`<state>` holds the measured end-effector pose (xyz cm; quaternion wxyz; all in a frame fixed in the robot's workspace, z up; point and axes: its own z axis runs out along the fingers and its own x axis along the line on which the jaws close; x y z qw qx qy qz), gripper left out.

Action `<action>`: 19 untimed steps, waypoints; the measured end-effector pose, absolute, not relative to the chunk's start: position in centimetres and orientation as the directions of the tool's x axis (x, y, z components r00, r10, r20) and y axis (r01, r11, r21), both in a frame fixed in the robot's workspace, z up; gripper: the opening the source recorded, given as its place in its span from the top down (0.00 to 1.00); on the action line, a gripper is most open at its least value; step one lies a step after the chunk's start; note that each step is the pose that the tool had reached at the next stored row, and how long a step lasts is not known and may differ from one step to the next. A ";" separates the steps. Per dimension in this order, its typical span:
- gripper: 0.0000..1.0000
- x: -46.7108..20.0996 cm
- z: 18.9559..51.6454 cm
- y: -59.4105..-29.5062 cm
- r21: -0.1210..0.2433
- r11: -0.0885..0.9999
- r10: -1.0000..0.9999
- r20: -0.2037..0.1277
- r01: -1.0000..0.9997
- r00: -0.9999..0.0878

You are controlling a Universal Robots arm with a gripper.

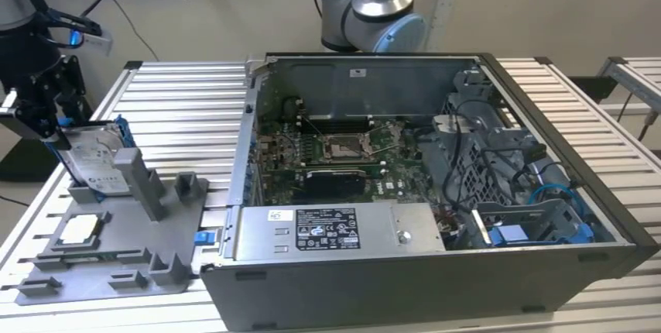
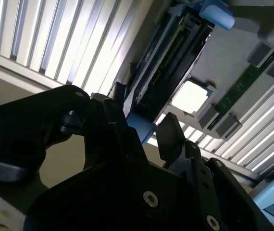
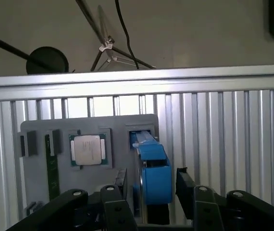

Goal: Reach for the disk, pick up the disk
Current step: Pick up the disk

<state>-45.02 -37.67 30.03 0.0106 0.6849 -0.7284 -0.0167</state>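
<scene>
Aluminium table (image 1: pixel 176 85): ribbed slats carrying the computer case and the grey fixture side by side
Computer case (image 1: pixel 413 290): dark grey, open on top, to the exterior view's right of the fixture, with a green motherboard (image 1: pixel 341 155) on its floor and blue cables (image 1: pixel 553 190) at its right end
Arm joint (image 1: pixel 374 23): grey with blue caps, standing behind the case's back wall
Power-supply box (image 1: pixel 330 228): grey with a label, inside the case against its near wall
Grey fixture (image 1: pixel 155 193) (image 3: pixel 36 168): moulded tray with slots and posts, lying flat on the table at the exterior view's left and holding the disk, the chip and a green strip
Gripper (image 1: pixel 57 128) (image 3: pixel 151 175) (image 2: pixel 143 107): black, low over the fixture's far corner, straddling the disk's upper edge in both wrist views
Disk (image 1: pixel 98 159) (image 3: pixel 154 185) (image 2: pixel 168 67): silver drive with a white label, standing on edge in a fixture slot, with a blue frame running along its upper edge
Fingers (image 3: pixel 182 182): spread apart, one on each side of the blue frame, a thin gap showing on either side, so not clamped on it
Chip (image 1: pixel 80 229) (image 3: pixel 88 149) (image 2: pixel 191 96): small silver square lying flat in its pocket, just beside the disk's slot
Green strip (image 3: pixel 52 168): narrow circuit board set on edge in a slot, on the far side of the chip from the disk
</scene>
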 end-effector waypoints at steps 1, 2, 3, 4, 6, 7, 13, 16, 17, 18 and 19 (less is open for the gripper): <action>0.00 -45.0 29.9 -37.7 0.039 0.061 -0.998 -0.009 -0.997 -0.062; 0.00 -45.0 29.7 -37.8 0.039 0.061 -0.998 -0.010 -0.997 -0.062; 0.00 -45.0 29.5 -37.8 0.039 0.061 -0.998 -0.012 -0.997 -0.062; 0.00 -45.0 29.3 -37.9 0.039 0.061 -0.998 -0.014 -0.997 -0.062; 0.00 -45.1 29.0 -38.0 0.040 0.061 -0.998 -0.018 -0.997 -0.062; 0.00 -45.1 28.8 -38.1 0.040 0.061 -0.998 -0.020 -0.997 -0.062; 0.00 -45.2 28.0 -38.2 0.041 0.060 -0.997 -0.040 -0.997 -0.062; 0.00 -45.3 27.7 -38.3 0.042 0.059 -0.996 -0.057 -0.997 -0.062; 0.00 -45.3 27.6 -38.3 0.042 0.059 -0.996 -0.062 -0.997 -0.062; 0.00 -45.3 27.5 -38.3 0.042 0.059 -0.996 -0.067 -0.997 -0.062; 0.00 -45.3 27.5 -38.3 0.043 0.059 -0.996 -0.070 -0.997 -0.062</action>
